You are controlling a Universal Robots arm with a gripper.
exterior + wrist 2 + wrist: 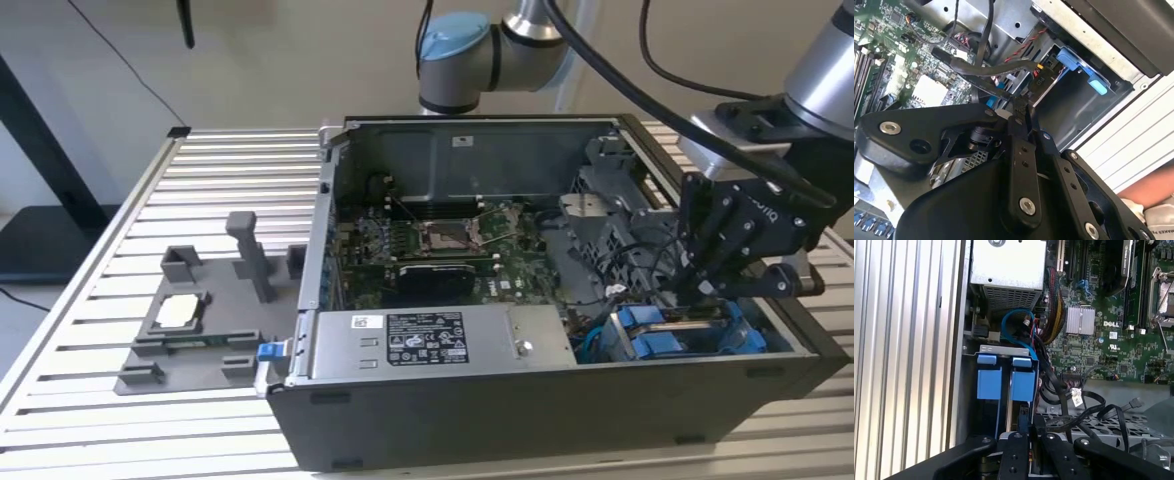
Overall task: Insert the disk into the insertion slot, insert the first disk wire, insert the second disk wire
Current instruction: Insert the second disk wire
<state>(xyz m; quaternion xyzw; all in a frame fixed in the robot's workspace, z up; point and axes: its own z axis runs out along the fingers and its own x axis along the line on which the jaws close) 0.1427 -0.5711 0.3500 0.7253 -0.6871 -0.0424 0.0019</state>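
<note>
The disk sits in the insertion slot at the case's front right corner. Its blue carrier frame (pixel 663 345) shows beside another blue carrier (pixel 638 318). In the first wrist view, both blue carrier fronts (pixel 1022 385) stand side by side in the bay. My gripper (pixel 701 290) hangs inside the case just above them. In the second wrist view the gripper (pixel 1021 107) is shut on a black connector of a disk wire (pixel 979 70), a flat black cable that leads back toward the motherboard. The connector is close to the blue carrier (pixel 1079 67). The disk's metal body is hidden.
A grey labelled power supply box (pixel 427 338) fills the case's front left, with the motherboard (pixel 441 245) behind it. Loose black cables (pixel 1089 400) and a blue cable (pixel 1014 322) crowd the bay. A grey fixture (pixel 200 320) stands on the slatted table (pixel 80 300).
</note>
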